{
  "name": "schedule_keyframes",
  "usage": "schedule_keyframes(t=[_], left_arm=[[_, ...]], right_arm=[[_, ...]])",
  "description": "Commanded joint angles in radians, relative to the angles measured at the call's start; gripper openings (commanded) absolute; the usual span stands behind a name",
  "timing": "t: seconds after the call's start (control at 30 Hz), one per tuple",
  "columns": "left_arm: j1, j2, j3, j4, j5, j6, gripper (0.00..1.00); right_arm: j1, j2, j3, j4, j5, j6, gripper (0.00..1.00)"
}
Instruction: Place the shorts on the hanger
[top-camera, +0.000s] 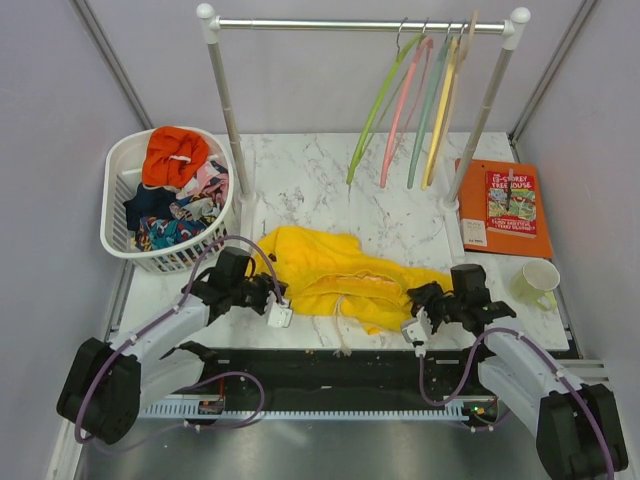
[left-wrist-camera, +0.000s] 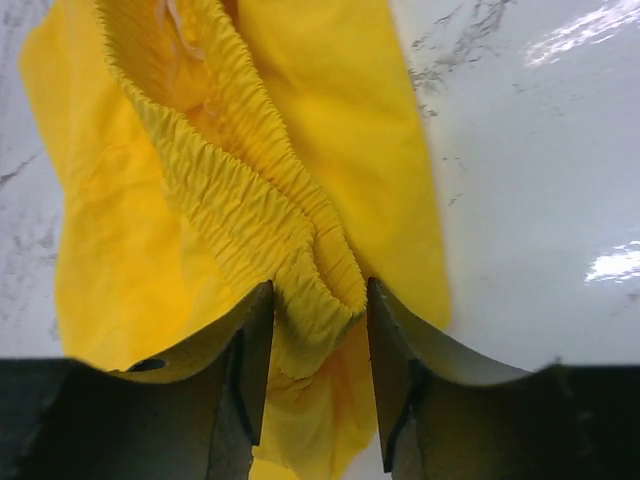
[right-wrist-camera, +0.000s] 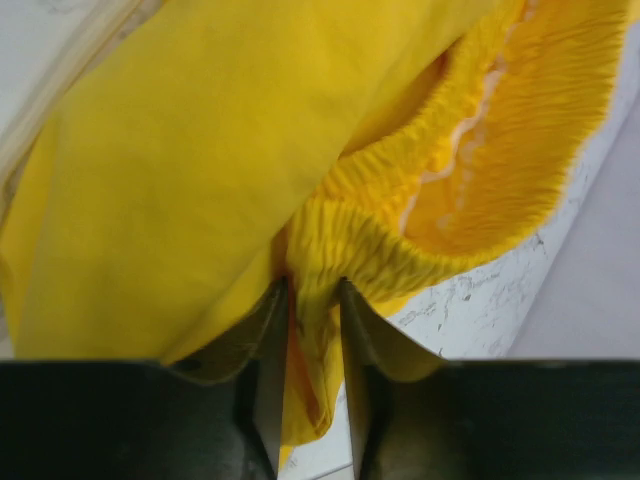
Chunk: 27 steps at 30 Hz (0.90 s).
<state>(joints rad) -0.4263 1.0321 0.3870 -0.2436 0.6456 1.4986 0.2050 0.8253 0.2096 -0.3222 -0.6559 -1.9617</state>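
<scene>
Two grippers: you have both low over the table (top-camera: 320, 180), one at each end of the shorts (top-camera: 330, 275), which lie in a crumpled heap near the front edge.
Hidden: the overhead view does not show your fingertips clearly, as each wrist covers them. Both wrist views cut the shorts (left-wrist-camera: 250, 200) off at the frame edges, and folds bury most of the cloth (right-wrist-camera: 200, 180).
Hard to make out: the pale strip inside the gathered waistband is too small for you to tell whether it is cord or lining.
Left arm: it reaches forward and inward from its base, with the left gripper (top-camera: 268, 295) at the left end of the heap.
Right arm: it mirrors that, bent inward, with the right gripper (top-camera: 425, 300) at the right end.
Left fingers: the left gripper (left-wrist-camera: 318, 300) is opening around a thick fold of elastic waistband that fills the gap between the fingers.
Right fingers: the right gripper (right-wrist-camera: 313, 290) is nearly together, pinching a thin fold of waistband.
Hanger: the light green hanger (top-camera: 378, 110) hangs on the rail (top-camera: 360, 24) at the back, leftmost of the hangers there and well apart from the shorts.
Around: a basket (top-camera: 118, 200) of clothes sits at the left, with a book (top-camera: 510, 205) and a cup (top-camera: 538, 282) at the right.
</scene>
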Motion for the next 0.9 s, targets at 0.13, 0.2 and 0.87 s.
schedule_keyframes(t=[0.13, 0.2, 0.87], left_arm=[[-0.025, 0.077, 0.263, -0.285, -0.058, -0.26, 0.8], [-0.022, 0.062, 0.32, -0.328, -0.046, -0.332, 0.81], [-0.025, 0.023, 0.909, -0.306, 0.011, -1.392, 0.99]], right_arm=[[-0.012, 0.015, 0.195, -0.255, 0.053, 0.082, 0.71], [-0.013, -0.014, 0.275, -0.296, 0.05, 0.148, 0.74], [-0.013, -0.269, 0.651, -0.418, 0.103, 1.315, 0.98]])
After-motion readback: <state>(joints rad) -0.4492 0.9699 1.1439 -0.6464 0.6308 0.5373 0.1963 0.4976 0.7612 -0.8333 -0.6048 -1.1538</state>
